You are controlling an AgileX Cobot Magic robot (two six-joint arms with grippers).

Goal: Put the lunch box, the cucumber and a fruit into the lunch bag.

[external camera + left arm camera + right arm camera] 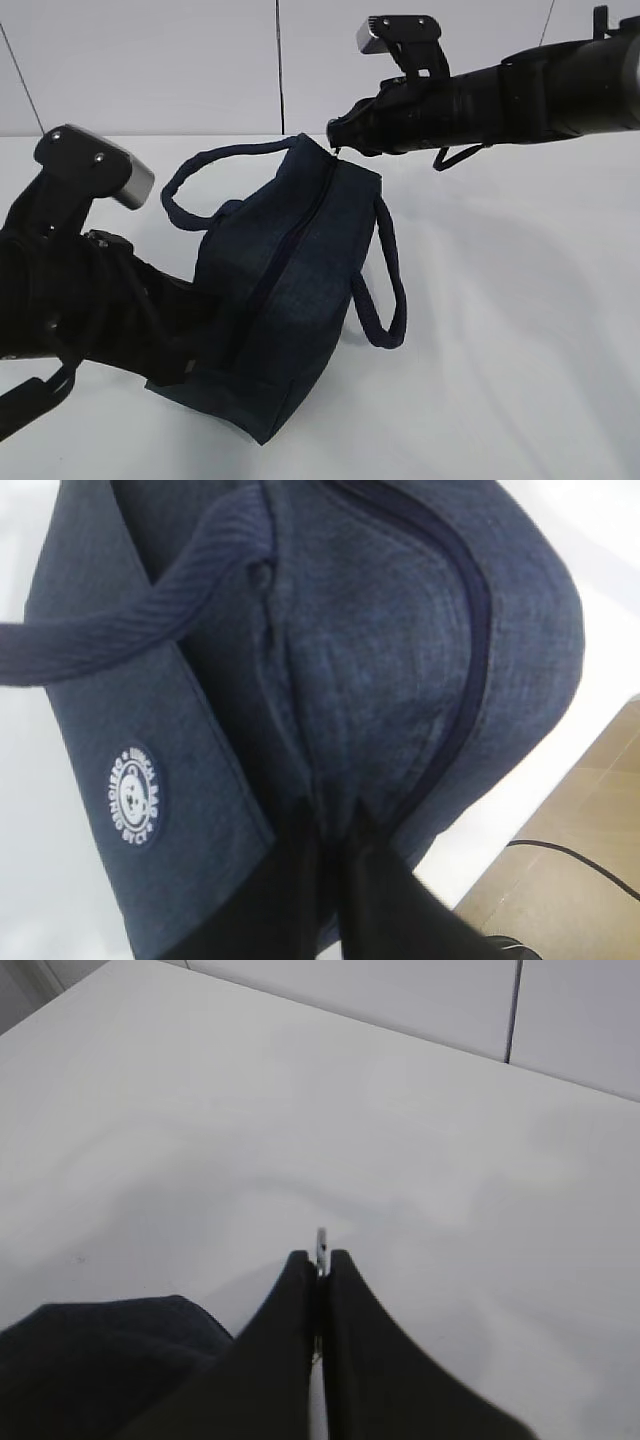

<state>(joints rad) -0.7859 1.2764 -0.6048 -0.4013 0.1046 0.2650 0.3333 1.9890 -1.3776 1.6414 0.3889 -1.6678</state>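
The dark navy lunch bag (290, 290) lies on the white table with its zipper closed along the top. My right gripper (335, 140) is at the bag's far end, shut on the metal zipper ring pull (320, 1245). My left gripper (195, 355) is at the bag's near end, shut on a fold of the bag's fabric (335, 810). The round white logo (135, 795) shows in the left wrist view. The bag's corner also shows in the right wrist view (100, 1360). The lunch box, the cucumber and the fruit are out of view.
Two loop handles (385, 290) hang off the bag's sides. The white table (520, 350) runs to a wall at the back. The left wrist view shows the table's edge, brown floor (590, 800) and a black cable beyond it.
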